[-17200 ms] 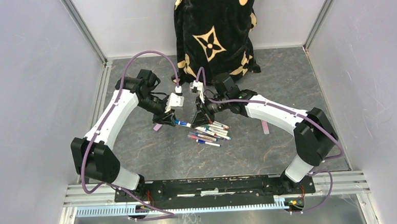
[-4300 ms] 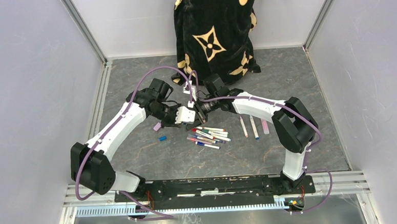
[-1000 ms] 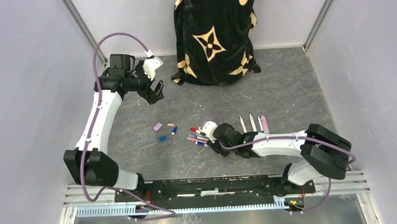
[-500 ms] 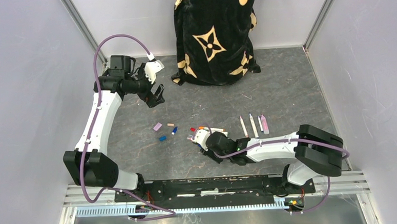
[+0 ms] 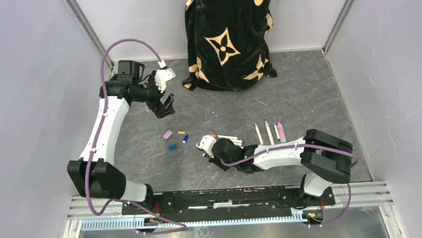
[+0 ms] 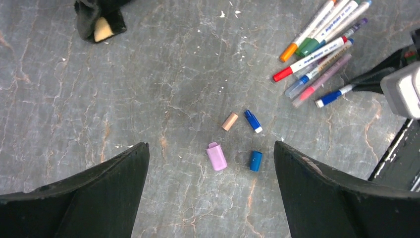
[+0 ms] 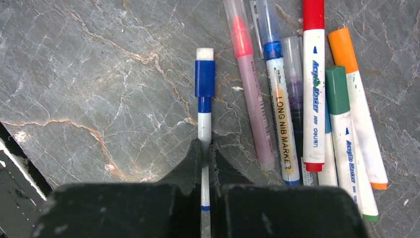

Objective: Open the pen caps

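the right gripper lies low over the grey, veined stone-look desk, its black jaws clenched on the thin white barrel of a blue-capped pen with a flat white end. just beside it lies a loose fan of pens, smooth round plastic barrels with red, orange and green caps on. farther left, four stubby caps lie loose: one pink, two blue, one tan. beyond them the left gripper hangs with its jaws spread wide, grasping nothing. a black cloth with tan flowers stands at the back.
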You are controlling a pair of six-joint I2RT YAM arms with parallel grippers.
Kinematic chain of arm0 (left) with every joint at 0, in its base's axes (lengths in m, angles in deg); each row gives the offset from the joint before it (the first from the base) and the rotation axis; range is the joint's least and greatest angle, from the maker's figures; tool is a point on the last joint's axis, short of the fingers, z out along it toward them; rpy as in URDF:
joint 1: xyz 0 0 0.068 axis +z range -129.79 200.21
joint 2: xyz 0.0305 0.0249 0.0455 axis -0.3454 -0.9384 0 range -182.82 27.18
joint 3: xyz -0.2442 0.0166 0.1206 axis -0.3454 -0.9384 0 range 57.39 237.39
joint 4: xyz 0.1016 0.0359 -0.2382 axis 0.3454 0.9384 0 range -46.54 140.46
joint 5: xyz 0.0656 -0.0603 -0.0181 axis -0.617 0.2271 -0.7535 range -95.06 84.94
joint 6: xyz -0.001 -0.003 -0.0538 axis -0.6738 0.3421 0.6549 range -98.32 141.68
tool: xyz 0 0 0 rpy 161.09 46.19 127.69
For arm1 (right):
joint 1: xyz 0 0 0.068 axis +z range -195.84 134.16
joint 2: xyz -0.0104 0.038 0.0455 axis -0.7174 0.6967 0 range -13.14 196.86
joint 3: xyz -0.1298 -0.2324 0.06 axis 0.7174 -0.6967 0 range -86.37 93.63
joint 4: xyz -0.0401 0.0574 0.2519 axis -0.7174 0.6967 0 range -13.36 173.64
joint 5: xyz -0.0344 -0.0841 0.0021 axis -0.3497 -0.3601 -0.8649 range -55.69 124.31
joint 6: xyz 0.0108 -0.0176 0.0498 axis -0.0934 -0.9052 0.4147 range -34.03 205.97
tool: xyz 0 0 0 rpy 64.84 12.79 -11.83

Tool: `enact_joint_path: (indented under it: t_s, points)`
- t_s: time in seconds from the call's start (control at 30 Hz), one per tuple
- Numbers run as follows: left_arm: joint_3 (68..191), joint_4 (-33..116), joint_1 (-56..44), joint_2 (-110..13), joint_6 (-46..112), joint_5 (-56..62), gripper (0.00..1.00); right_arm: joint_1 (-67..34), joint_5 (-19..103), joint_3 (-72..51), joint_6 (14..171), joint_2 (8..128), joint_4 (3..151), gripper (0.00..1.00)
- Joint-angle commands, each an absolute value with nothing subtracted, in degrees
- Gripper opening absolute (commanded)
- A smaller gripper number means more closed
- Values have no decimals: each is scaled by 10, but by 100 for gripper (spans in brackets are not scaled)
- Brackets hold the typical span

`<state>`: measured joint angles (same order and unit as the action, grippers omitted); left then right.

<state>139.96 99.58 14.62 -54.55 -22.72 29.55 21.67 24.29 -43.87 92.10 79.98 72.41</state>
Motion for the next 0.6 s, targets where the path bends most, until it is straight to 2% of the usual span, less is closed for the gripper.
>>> enact_joint_path:
  t_s: [0.0, 0.27, 0.57]
  points:
    - [1400, 1037, 146, -536, -300, 352, 100, 205, 256, -454, 925, 772, 750, 0]
    - [1344, 1136, 127, -513, -462, 425, 100, 85, 555, -382, 942, 698, 772, 0]
    - [1290, 1134, 19, -479, -491, 408, 100, 35, 770, -250, 927, 764, 868, 0]
